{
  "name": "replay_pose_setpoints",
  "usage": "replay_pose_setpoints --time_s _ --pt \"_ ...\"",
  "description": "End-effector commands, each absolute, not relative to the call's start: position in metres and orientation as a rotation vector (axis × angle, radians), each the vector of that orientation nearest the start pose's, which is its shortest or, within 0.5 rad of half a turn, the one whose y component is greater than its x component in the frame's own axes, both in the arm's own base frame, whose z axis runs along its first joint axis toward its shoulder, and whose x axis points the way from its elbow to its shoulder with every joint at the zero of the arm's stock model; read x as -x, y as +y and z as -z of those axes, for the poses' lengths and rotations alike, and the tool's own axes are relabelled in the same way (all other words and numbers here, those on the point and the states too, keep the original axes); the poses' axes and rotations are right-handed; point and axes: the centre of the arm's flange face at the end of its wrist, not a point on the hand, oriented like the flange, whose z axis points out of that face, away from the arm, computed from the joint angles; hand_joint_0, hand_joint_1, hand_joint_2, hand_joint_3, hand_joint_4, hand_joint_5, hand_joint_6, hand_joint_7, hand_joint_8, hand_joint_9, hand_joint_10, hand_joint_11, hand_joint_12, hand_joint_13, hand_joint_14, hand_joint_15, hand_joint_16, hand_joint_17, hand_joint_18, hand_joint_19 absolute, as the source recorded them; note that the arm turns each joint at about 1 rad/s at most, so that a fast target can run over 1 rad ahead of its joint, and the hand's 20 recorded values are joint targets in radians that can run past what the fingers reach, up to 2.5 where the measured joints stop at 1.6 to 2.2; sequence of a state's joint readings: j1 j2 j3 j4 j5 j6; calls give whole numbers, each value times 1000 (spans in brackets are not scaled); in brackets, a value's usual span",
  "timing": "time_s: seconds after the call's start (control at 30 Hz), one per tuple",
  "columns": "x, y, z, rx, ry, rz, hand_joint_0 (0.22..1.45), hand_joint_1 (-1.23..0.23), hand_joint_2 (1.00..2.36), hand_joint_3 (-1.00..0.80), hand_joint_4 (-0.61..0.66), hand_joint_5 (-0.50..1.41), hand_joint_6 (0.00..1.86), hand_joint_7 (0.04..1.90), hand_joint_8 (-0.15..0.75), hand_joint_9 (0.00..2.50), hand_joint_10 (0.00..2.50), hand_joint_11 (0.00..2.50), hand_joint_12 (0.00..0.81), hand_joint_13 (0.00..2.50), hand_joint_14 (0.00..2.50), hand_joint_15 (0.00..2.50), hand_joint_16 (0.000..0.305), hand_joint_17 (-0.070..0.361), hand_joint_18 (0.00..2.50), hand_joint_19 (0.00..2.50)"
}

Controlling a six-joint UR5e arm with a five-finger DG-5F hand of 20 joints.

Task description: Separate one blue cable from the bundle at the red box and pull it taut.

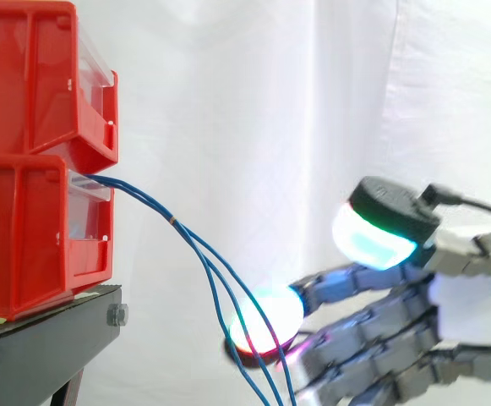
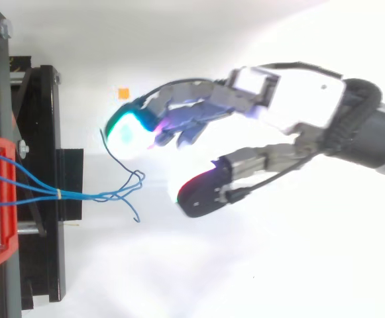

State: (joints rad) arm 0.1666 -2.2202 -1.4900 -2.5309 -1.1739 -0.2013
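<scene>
While the robot hand (image 1: 460, 309) reaches in level from the right in the side view, its fingers lie nearly straight and its thumb stands well apart above them, so it is open and holds nothing. One glowing fingertip (image 1: 266, 320) sits low, and the thumb pad (image 1: 372, 238) hangs higher and further right.

Two red bins (image 1: 25, 237) are stacked on a black stand (image 1: 51, 338) at the left, before a white curtain (image 1: 253, 101). A bundle of blue cables (image 2: 79, 195) comes out of the gap between the upper and lower bin. A small band (image 1: 173, 222) ties the cables together a short way out. Past the band they droop slack and spread apart, running down in front of the low fingertip. Whether they touch it cannot be told.

From above, the loose cable ends curl into small loops. These loops lie between the leading fingertip (image 2: 129, 132) and the thumb (image 2: 202, 192), near both. None of the cables is drawn taut.
</scene>
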Motion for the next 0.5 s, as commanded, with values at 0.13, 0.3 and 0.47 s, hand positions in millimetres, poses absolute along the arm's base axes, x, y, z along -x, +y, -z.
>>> replay_pose_setpoints --time_s 0.13,0.3,0.47 --pt "-730 -50 -188 -1165 1104 -967 546 -614 1000 -500 449 -180 503 850 375 540 7 457 401 611 12 412 53 118 679 580" --pt "-732 -50 -190 -1150 1097 -969 544 -613 1000 -500 458 -178 503 872 375 542 7 458 402 613 12 413 53 119 678 579" --pt "-736 -50 -167 -1163 1108 -993 541 -627 1000 -500 449 -175 503 917 377 548 7 469 403 619 12 410 53 119 682 579"
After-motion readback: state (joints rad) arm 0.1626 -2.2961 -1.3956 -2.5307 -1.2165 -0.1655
